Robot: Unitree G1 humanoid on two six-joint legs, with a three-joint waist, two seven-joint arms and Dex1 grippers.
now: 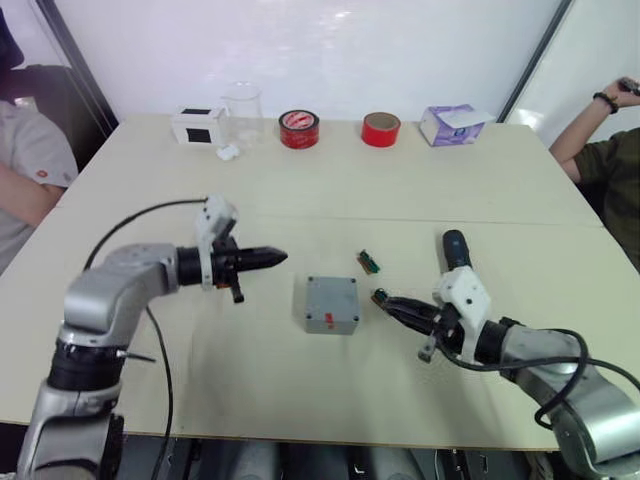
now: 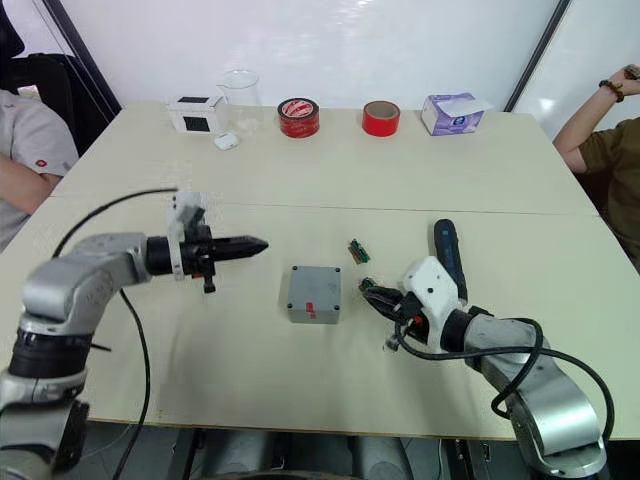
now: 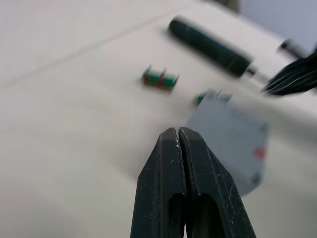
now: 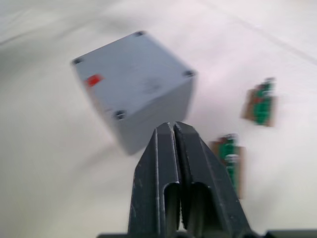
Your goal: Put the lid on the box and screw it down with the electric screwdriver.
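Note:
The grey box (image 1: pixel 331 305) stands at the middle of the table, a red mark on its top. The lid (image 4: pixel 131 69) lies flat on it and closes it, with a screw hole at each corner. The dark electric screwdriver (image 1: pixel 456 250) lies on the table right of the box, just behind my right arm. My left gripper (image 1: pixel 280 257) is shut on nothing and hovers left of the box, pointing right. My right gripper (image 1: pixel 382 300) is shut and empty too, with its tip close to the box's right side.
Two small green connector pieces (image 1: pixel 369 262) (image 4: pixel 230 153) lie between box and screwdriver. Along the far edge stand a white-and-black cube (image 1: pixel 197 125), a clear beaker (image 1: pixel 241 105), two red tape rolls (image 1: pixel 299 128) (image 1: pixel 380 128) and a tissue box (image 1: pixel 452 124). People sit at both sides.

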